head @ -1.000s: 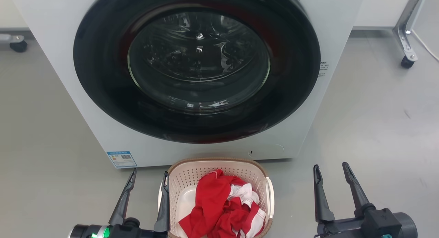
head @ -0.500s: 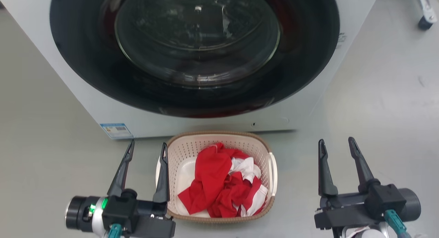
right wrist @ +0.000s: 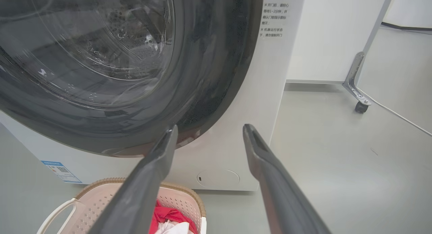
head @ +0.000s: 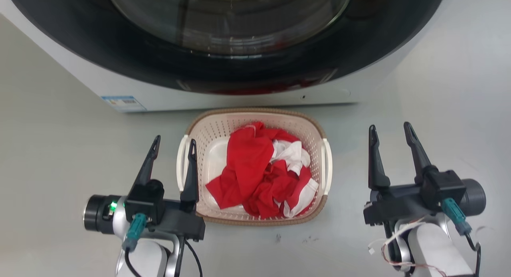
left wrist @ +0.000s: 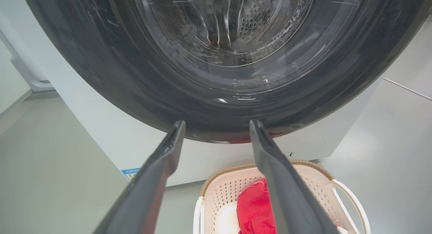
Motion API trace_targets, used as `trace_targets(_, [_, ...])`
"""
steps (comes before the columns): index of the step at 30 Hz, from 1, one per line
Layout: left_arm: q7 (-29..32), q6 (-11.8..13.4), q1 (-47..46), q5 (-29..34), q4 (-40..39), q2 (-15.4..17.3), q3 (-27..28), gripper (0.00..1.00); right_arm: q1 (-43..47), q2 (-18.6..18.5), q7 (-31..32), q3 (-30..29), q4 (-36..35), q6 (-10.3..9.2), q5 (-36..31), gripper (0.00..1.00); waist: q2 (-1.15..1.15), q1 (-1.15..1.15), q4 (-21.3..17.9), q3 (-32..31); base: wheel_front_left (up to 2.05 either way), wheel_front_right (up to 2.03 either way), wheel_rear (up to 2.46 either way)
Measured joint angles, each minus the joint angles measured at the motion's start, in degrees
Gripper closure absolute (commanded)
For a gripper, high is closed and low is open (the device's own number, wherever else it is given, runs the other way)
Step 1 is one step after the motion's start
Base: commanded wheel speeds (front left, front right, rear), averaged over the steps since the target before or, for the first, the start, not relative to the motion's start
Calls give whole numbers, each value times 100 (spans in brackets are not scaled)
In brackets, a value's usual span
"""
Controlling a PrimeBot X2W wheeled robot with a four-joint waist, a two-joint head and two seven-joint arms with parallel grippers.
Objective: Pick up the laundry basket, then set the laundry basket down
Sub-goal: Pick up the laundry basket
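Where the two pale forearms enter the bottom of the head view, the grippers come first.

Left gripper (head: 175, 139): at 8 o'clock of the frame, at 9 o'clock of the basket. Two long dark fingers spread wide, pointing toward the washer, nothing between them. Its inner finger (head: 191, 169) overlies the basket's left white handle (head: 181, 161); whether they touch cannot be told. A green light glows on the wrist. In the left wrist view the same gripper (left wrist: 217, 122) stands parted and empty.

Right gripper (head: 389, 126): at 4 o'clock of the frame, at 3 o'clock of the basket and well apart from it. Fingers likewise spread, holding nothing, over bare floor. The right wrist view shows it (right wrist: 211, 126) apart and empty too.

Laundry basket (head: 217, 127): cream, perforated walls, brown woven-look rim, a white handle on each side. It sits upright on the grey floor (head: 60, 149) at frame centre, between the two grippers, just in front of the washer. It also shows at 5 o'clock in the left wrist view (left wrist: 303, 164) and at 7 o'clock in the right wrist view (right wrist: 111, 181).

Contents: crumpled red and white clothing (head: 259, 169), heaped toward the right of the basket.

Washing machine (head: 223, 99): white front-loader at 12 o'clock of the basket, round dark door with a glass window (head: 227, 21), shut. A blue-edged label (head: 123, 103) sits on its lower left corner.

Beyond: a metal leg on a caster (right wrist: 357, 82) at 3 o'clock of the right wrist view, a pale cable (right wrist: 395, 114) on the floor beside it.
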Motion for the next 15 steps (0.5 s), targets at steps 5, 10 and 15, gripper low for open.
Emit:
trace_targets(5, [1, 0, -508, -196, 670, -22, 9, 0, -505, -9, 0, 8, 514, 22, 3, 0, 0, 0, 40, 509, 0, 0, 0])
trace_targets(10, [4, 0, -979, -263, 1167, -43, 63, 0, -870, -13, 0, 27, 912, 22, 33, 0, 0, 1, 66, 938, 0, 0, 0])
trace_targets(15, [20, -9, -1410, -281, 1589, -55, 70, 0, -1254, -19, 0, 32, 1225, 22, 93, 0, 0, 0, 84, 1368, 0, 0, 0])
